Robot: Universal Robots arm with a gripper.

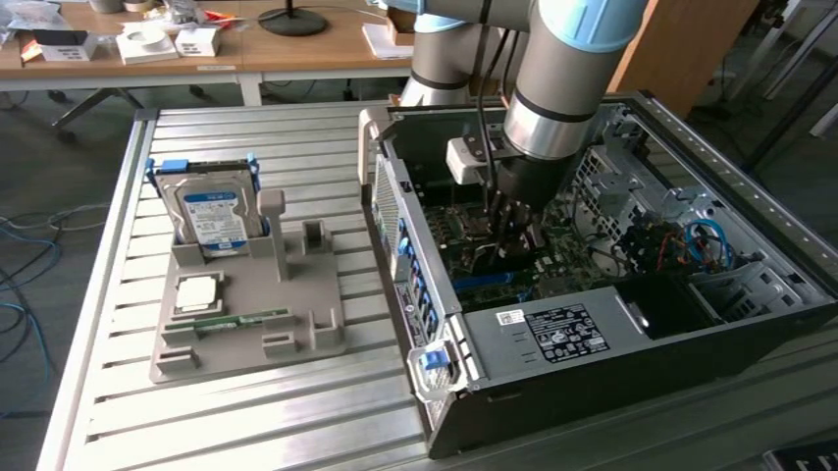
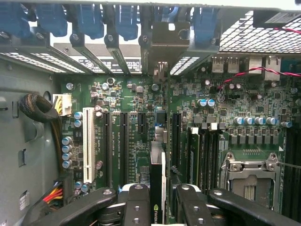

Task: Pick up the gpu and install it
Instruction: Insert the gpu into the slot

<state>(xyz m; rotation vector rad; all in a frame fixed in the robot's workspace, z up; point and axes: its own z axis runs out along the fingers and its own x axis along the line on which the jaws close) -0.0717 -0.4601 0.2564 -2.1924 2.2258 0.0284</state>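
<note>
- Your jaws are closing narrowly on the gpu (image 2: 157, 179), one on each flat face, pinching it near its upper edge.
- In the wrist view the card is showing edge-on, running away from the jaws over the green motherboard (image 2: 225, 94).
- It is sitting among the long dark slots (image 2: 123, 141), beside the white slot (image 2: 88, 141). You cannot tell from here whether its lower edge is touching a slot or hanging just above it.
- In the exterior view the arm is reaching straight down into the open computer case (image 1: 733, 324), which is lying on its side on the slatted surface (image 1: 262, 422).
- On the exterior view's left, the grey holder (image 1: 249, 324) is carrying the hard drive (image 1: 214, 216), standing upright, and the memory stick (image 1: 242, 321), lying flat. Both are well apart from the case.
- The card is looking light and stiff, so I am judging that it is not sagging in your grip. Its faces are probably smooth enough to slip if it tilts.
- It is likely fragile, with small parts on the faces and bare contacts on the lower edge.
- A central hold on the flat faces near the top edge, as you are holding now, is seeming the safest place.
</note>
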